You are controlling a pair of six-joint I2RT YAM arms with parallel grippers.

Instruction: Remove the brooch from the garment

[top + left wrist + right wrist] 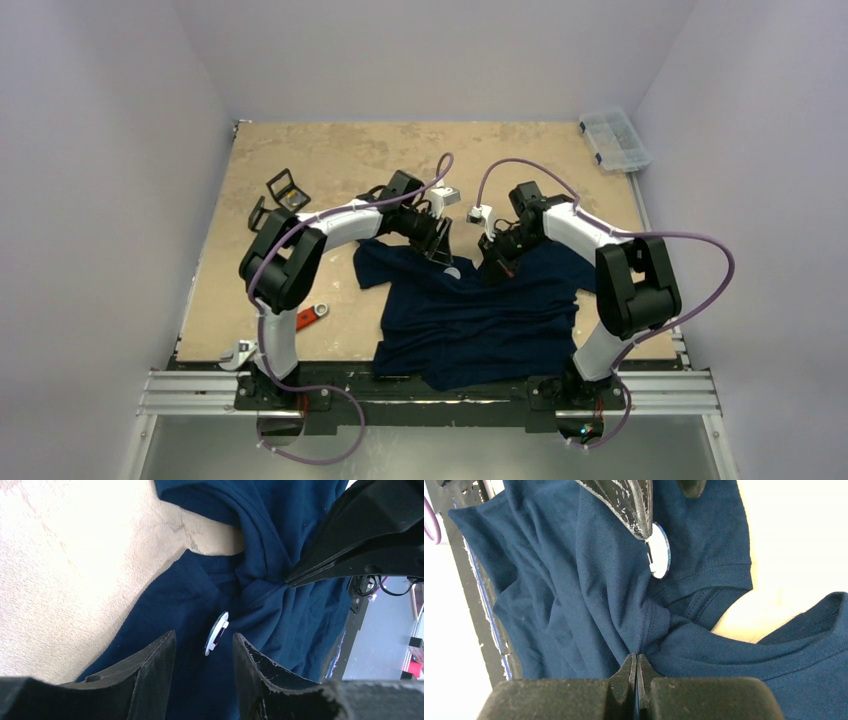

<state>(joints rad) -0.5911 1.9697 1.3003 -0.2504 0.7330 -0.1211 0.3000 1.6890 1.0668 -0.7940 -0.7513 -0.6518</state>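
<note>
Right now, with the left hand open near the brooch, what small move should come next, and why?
Probably ease the left hand slightly forward and close it on the brooch. It is open, and the white disc lies in line with the gap just past its tips. The right hand is shut on a fold of the garment, which should steady the cloth.

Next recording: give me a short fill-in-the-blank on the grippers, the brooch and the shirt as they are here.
1. The round brooch on the navy shirt is mostly ___ in colour.
2. The right gripper is shut on a fold of the ___.
3. The left gripper has its jaws ___, one on each side of the brooch.
4. The clear box sits at the table's far ___ corner.
Missing words: white; shirt; open; right.
</note>
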